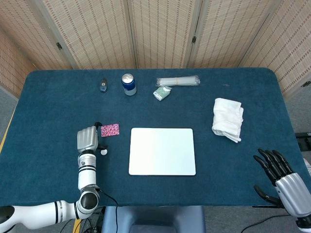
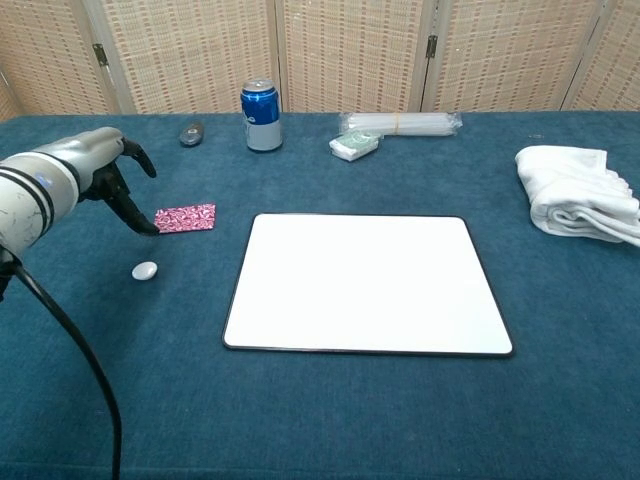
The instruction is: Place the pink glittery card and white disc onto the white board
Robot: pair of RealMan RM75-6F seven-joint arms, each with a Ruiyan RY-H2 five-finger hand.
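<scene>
The pink glittery card (image 1: 110, 130) (image 2: 185, 218) lies flat on the blue cloth, left of the white board (image 1: 162, 151) (image 2: 368, 284). A small white disc (image 1: 104, 152) (image 2: 145, 270) sits just in front of the card. My left hand (image 1: 87, 139) (image 2: 96, 175) hovers beside the card's left edge with fingers spread and nothing in them; one dark fingertip reaches close to the card's corner. My right hand (image 1: 280, 174) is held open high above the table's near right corner, seen only in the head view.
Along the back stand a blue can (image 1: 128, 84) (image 2: 261, 115), a small dark object (image 1: 103, 86) (image 2: 191, 132), a clear packet (image 1: 178, 81) (image 2: 400, 123) and a green-white packet (image 1: 162, 92) (image 2: 355, 146). A folded white towel (image 1: 228, 119) (image 2: 577, 192) lies right of the board.
</scene>
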